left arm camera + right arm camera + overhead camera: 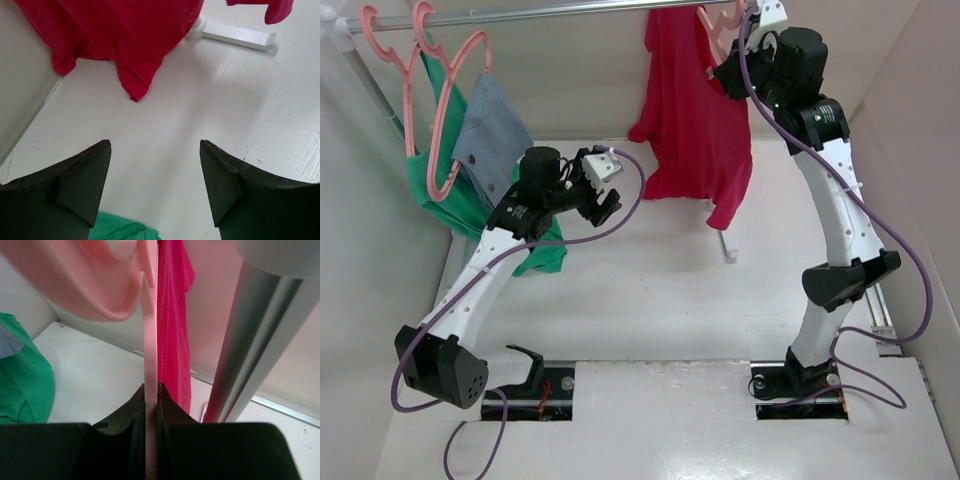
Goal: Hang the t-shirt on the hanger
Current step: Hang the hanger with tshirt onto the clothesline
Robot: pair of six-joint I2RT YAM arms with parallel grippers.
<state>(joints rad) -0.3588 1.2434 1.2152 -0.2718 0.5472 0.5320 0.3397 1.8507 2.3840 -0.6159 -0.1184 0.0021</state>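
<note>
Between the fingers of the clenched right gripper [151, 392], the hanger [150, 340] is standing edge-on just beside the t-shirt [174, 340], while the left gripper [155, 145] is hovering released.

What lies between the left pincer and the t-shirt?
Only bare white table. The left wrist view shows the open left pincer facing the t-shirt with nothing between.

Left arm bent low, the left hand [603, 192] with fingers spread wide. Right arm stretched high and far, the right hand [151, 390] pinched on the hanger [150, 325].
</note>
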